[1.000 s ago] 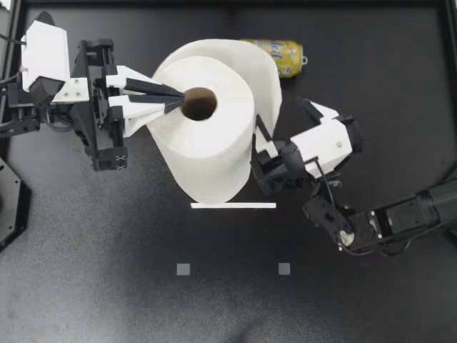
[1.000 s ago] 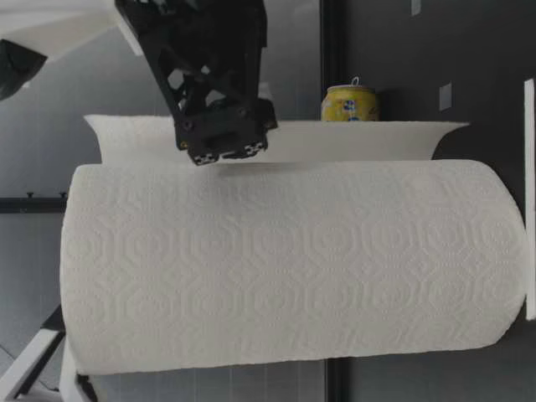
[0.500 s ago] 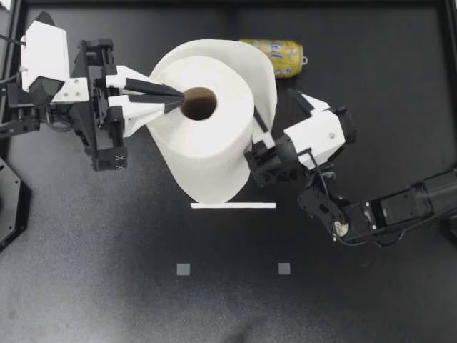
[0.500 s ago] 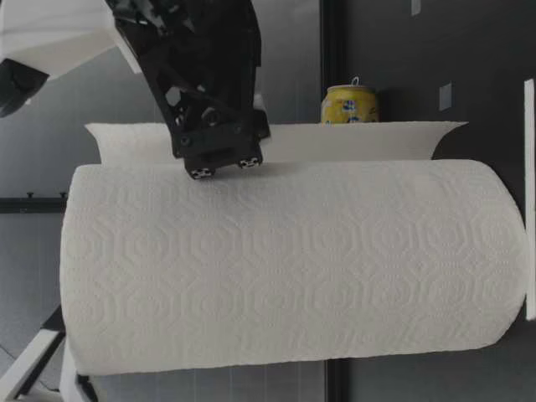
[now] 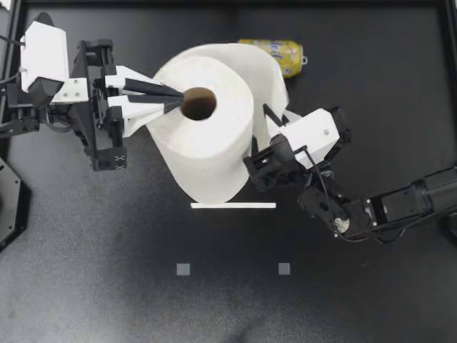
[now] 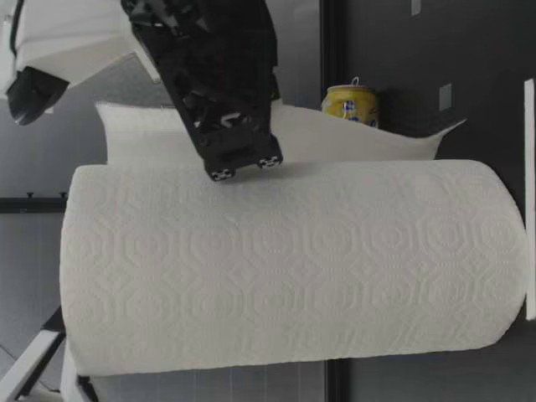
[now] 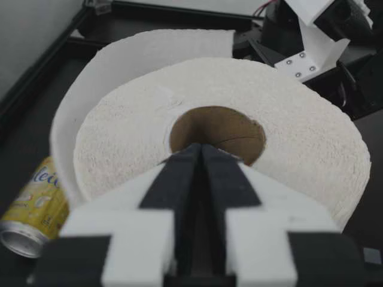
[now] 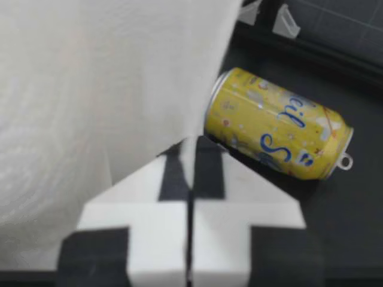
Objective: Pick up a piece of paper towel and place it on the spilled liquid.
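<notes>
- Towel roll (image 5: 207, 136) stands mid-bench; its loose sheet (image 5: 270, 78) curls far and right, soft, light, likely tearing easily.
- Right fingers (image 5: 271, 116) pinch the sheet's edge, the best hold; left fingers (image 5: 150, 107) are closed together at the core (image 5: 199, 103).

My left gripper (image 5: 181, 98) and my right gripper (image 5: 268, 114) have white fingers (image 7: 119, 206) faced black, on black-framed arms (image 5: 407, 204)

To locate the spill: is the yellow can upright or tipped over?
Tipped over. From above, the yellow can shows its full side, lid facing sideways.
</notes>
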